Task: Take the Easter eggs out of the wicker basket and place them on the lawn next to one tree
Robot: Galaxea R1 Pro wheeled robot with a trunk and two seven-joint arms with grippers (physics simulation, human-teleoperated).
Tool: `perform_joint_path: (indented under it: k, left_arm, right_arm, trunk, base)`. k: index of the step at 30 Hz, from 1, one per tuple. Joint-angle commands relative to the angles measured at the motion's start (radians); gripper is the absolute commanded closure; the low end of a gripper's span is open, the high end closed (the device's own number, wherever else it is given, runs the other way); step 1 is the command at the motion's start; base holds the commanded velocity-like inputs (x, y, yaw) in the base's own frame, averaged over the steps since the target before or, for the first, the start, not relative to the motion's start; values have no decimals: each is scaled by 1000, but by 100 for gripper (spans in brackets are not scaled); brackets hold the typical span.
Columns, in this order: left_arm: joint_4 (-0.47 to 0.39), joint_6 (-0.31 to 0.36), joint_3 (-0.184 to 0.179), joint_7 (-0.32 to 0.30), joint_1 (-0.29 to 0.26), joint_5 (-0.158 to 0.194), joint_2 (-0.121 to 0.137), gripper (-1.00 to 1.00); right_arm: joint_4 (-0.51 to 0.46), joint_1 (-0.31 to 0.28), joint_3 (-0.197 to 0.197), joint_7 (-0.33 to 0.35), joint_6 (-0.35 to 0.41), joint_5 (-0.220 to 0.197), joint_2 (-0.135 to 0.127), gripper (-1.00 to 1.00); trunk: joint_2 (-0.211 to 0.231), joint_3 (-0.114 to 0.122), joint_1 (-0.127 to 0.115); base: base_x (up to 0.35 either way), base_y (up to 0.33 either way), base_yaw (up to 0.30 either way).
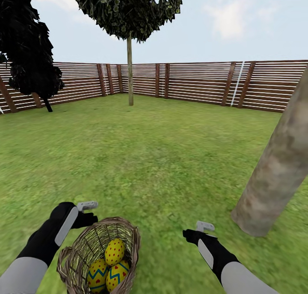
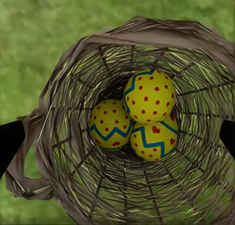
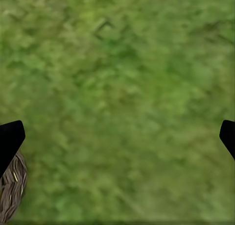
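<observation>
Three Easter eggs (image 2: 147,114) lay clustered in the bottom of the wicker basket (image 1: 128,242), which stood upright on the lawn (image 1: 162,157) at about 6 o'clock in the head view, mouth open to the sky. Counted from the left wrist view: one egg (image 2: 149,95) rode on top of the other two, dotted red with its long axis tilted up; two eggs with blue-green zigzags sat under it, one (image 2: 111,124) at 9 o'clock of the cluster and one (image 2: 154,139) at 5 o'clock.

The left gripper (image 1: 87,215) hung just above the basket's rim at its 10 o'clock, forearm reaching forward, wrist bent down; its two dark fingertips (image 2: 10,141) stood wide apart, the whole basket mouth between them, holding nothing.

The right gripper (image 1: 194,234) hovered over bare grass at the basket's 3 o'clock, well apart from it, fingers (image 3: 10,141) likewise spread wide and empty.

One thick, pale, mottled tree (image 1: 278,166) leaned up at 3 o'clock. One thin-trunked tree (image 1: 130,72) stood at 12 o'clock, one dark bushy tree (image 1: 30,59) at 10 o'clock, before the slatted fence (image 1: 196,82).
</observation>
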Motion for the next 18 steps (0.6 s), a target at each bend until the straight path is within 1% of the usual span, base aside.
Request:
perform_joint_path:
  k: [1, 8, 11, 15, 18]
  left_arm:
    - [4, 2, -4, 10, -3, 10, 1, -100]
    - [11, 2, -6, 10, -7, 10, 0, -100]
    - [12, 2, -7, 10, -7, 10, 0, -100]
    - [12, 2, -7, 10, -7, 11, 0, -100]
    - [8, 2, -8, 10, -7, 10, 1, -100]
  right_arm:
    - [-2, 0, -4, -3, 5, -6, 1, -100]
    - [-2, -1, -4, -3, 5, -6, 1, -100]
    - [-2, -1, -4, -3, 5, -6, 1, -100]
    - [-2, -1, -4, -3, 5, -6, 1, -100]
    - [-2, -1, -4, -3, 5, -6, 1, -100]
  trunk:
    - [0, -1, 0]
    - [0, -1, 0]
    - [0, -1, 0]
    - [0, -1, 0]
    - [0, -1, 0]
  base:
    - [0, 0, 0]
    - [0, -35, 0]
    - [-38, -145, 0]
    - [-111, -176, 0]
    - [-67, -90, 0]
